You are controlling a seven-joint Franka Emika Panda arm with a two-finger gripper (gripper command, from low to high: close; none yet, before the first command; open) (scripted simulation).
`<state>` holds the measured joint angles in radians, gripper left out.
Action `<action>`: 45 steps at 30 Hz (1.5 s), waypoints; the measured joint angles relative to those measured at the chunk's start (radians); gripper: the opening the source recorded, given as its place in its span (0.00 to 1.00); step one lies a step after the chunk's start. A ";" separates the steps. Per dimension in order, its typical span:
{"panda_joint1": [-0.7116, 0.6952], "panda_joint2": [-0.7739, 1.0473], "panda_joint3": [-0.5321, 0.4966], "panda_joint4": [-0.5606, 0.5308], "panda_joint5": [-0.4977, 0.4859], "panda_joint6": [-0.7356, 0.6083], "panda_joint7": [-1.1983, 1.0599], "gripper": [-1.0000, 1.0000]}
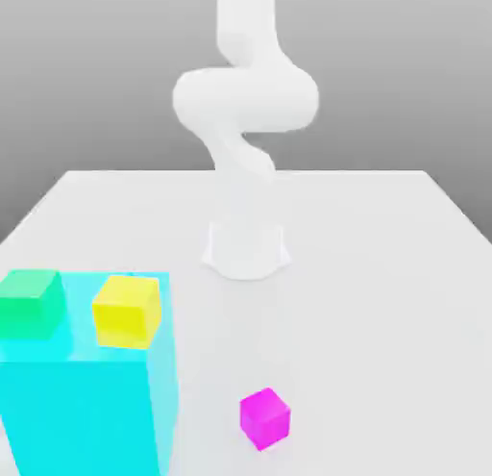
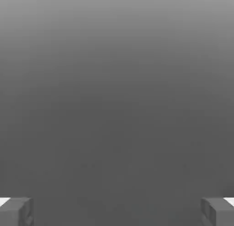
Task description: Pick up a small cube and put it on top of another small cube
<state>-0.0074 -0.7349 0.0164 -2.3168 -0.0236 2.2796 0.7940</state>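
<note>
On top of a tall cyan block (image 1: 85, 416), toward the exterior view's left, I see two of the small cubes: a green cube (image 1: 32, 304) and, near it toward the exterior view's right, a yellow cube (image 1: 127, 313). Both are solid-coloured, plain and upright, with a gap between them. The third, a magenta cube (image 1: 265, 418), sits apart on the white table (image 1: 365, 301), toward the exterior view's right of the block, turned so that one corner edge faces the camera; its top is a brighter pink than its sides. The block's bulk rises beside it, and the table between that cube and the base (image 1: 246, 253) of my white arm (image 1: 246, 99) is bare. My gripper (image 2: 117, 212) is wide open, with nothing held between its fingers. I count three small cubes, one big block, one table and one arm.
</note>
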 joint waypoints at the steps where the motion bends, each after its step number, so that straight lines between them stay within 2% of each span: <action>1: -0.010 0.034 -0.011 -0.007 -0.012 0.001 -0.013 0.50; 10: -0.128 0.349 -0.240 -0.073 -0.066 0.056 -0.218 0.50; 19: -0.270 0.674 -0.481 -0.152 0.041 0.136 -0.559 0.50; 23: -0.278 0.772 -0.469 -0.260 0.040 0.283 -0.714 0.50; 26: -0.273 0.834 -0.433 -0.351 0.079 0.409 -0.860 0.50; 30: -0.308 0.896 -0.373 -0.372 0.212 0.550 -0.984 0.50; 34: -0.420 1.033 -0.232 -0.343 0.347 0.662 -1.089 0.50; 35: -0.442 1.058 -0.206 -0.338 0.365 0.683 -1.104 0.00; 42: -0.446 1.059 -0.203 -0.338 0.364 0.682 -1.102 0.00; 45: -0.402 0.971 -0.266 -0.358 0.277 0.616 -1.035 0.00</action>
<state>-0.4097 0.2361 -0.2500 -2.6747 0.2532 2.8955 -0.2415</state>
